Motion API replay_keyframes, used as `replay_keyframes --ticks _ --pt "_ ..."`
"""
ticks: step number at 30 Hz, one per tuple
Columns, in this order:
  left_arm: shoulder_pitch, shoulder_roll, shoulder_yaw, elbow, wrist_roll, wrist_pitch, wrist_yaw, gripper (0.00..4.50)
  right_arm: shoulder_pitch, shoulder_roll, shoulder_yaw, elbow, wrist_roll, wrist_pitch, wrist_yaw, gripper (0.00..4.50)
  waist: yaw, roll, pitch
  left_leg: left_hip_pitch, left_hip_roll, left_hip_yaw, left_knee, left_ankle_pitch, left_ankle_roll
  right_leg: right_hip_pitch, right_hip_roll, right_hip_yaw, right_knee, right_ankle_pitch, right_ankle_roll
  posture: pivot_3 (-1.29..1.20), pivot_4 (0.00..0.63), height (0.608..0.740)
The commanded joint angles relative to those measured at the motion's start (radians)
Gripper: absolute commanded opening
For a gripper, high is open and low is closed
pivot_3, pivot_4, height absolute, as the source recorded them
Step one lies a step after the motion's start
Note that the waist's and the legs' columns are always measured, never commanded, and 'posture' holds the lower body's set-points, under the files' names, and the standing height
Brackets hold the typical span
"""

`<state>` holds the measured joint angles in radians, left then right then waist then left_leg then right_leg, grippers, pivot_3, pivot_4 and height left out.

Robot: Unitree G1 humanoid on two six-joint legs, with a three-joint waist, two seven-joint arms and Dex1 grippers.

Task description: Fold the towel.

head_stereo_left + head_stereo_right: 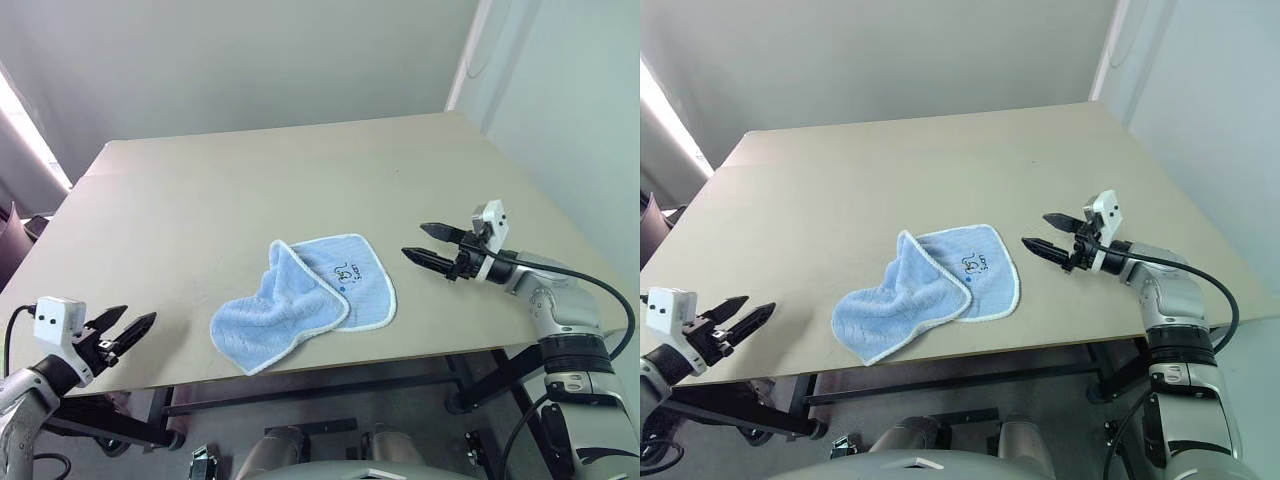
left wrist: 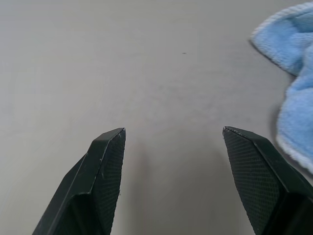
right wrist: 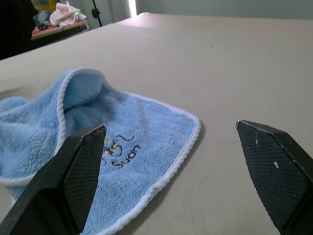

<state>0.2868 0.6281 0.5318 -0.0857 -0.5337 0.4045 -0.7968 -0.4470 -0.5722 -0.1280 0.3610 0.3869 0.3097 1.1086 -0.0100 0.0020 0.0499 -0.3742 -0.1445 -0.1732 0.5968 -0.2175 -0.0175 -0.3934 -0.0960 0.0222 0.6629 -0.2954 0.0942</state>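
The light blue towel (image 1: 305, 303) with white trim lies crumpled near the table's front edge, its left part bunched and folded over, its right part flat with a small dark drawing and lettering (image 3: 120, 152) facing up. My right gripper (image 1: 430, 244) hovers just right of the towel, open and empty, pointing toward it. My left gripper (image 1: 127, 325) hangs at the front left edge of the table, well left of the towel (image 2: 293, 73), open with nothing between its fingers.
The beige table (image 1: 250, 190) stretches far behind the towel. Its front edge runs just below the towel. A grey wall stands behind, and a white wall is on the right.
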Motion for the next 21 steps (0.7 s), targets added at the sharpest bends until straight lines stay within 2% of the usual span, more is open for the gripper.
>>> replay_keyframes --ticks 1,8,14,18,21 --pt "-0.031 0.01 -0.001 -0.017 -0.006 -0.003 0.01 3.36 -0.033 -0.007 0.0 0.012 -0.009 -0.034 -0.002 4.46 0.0 -0.001 0.0 0.0 0.0 0.0 0.0 0.0 0.0 0.0 0.0 0.0 0.0 0.0 0.0 0.0 0.0 0.74" --pt "-0.065 0.025 -0.024 0.004 0.004 -0.004 -0.012 3.36 -0.08 0.052 0.027 0.033 -0.024 0.0 -0.064 4.46 -0.001 -0.001 0.0 0.0 0.001 0.001 0.0 0.0 0.0 0.0 0.0 0.0 0.0 0.001 0.001 0.0 0.0 0.74" --pt "-0.085 0.003 -0.062 0.02 0.02 -0.021 -0.002 3.36 -0.206 0.151 0.111 0.153 -0.107 0.015 -0.163 4.46 -0.002 -0.001 0.0 0.0 0.002 0.002 0.0 0.001 0.001 -0.001 0.001 0.0 0.0 0.002 0.0 0.0 0.0 0.74" --pt "-0.07 -0.016 -0.077 -0.011 0.021 -0.02 0.01 3.36 -0.344 0.232 0.157 0.377 -0.181 0.011 -0.244 4.46 -0.003 -0.001 0.0 0.0 0.002 0.002 0.0 0.001 0.001 -0.001 0.001 0.0 0.0 0.003 0.0 0.0 0.0 0.74" --pt "-0.065 -0.025 -0.076 -0.04 0.012 -0.01 0.024 3.36 -0.42 0.274 0.16 0.553 -0.231 -0.082 -0.306 4.46 -0.003 -0.002 -0.001 0.001 0.002 0.002 0.0 0.001 0.001 -0.002 0.002 0.0 0.0 0.003 0.0 0.0 0.0 0.74"
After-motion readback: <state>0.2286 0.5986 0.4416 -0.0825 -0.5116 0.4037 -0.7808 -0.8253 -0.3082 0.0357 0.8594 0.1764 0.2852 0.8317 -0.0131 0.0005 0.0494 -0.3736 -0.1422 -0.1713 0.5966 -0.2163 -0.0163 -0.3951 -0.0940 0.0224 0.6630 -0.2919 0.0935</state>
